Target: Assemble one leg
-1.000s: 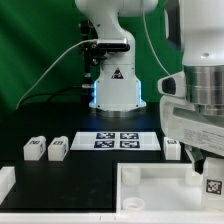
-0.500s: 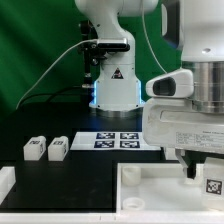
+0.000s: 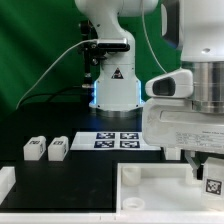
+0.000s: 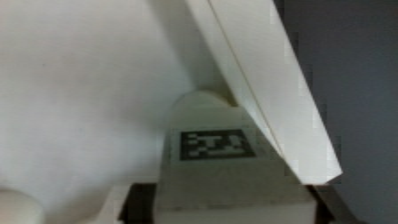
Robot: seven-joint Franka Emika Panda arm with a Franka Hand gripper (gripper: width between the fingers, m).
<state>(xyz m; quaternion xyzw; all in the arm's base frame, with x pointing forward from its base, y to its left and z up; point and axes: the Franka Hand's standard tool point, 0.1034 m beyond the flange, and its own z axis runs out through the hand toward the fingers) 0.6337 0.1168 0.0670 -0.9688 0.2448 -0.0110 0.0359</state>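
My gripper (image 3: 205, 170) is at the exterior view's right, over the right part of the large white tray-like panel (image 3: 150, 186). It is shut on a leg (image 3: 213, 184), a small white block whose tag faces the camera. In the wrist view the leg (image 4: 217, 145) stands between my two dark fingers (image 4: 150, 204), its far end against the panel's floor (image 4: 89, 80) beside the raised rim (image 4: 249, 70). Two more legs (image 3: 35, 148) (image 3: 58, 148) lie side by side on the black table at the left.
The marker board (image 3: 120, 140) lies flat behind the panel, in front of the robot base (image 3: 115, 85). A white block (image 3: 6, 182) sits at the front left edge. My hand's housing hides the table behind the panel's right side.
My hand has shifted toward the exterior view's left and now hides the top of a leg that stands behind the panel. The held leg has barely moved in the last half second.
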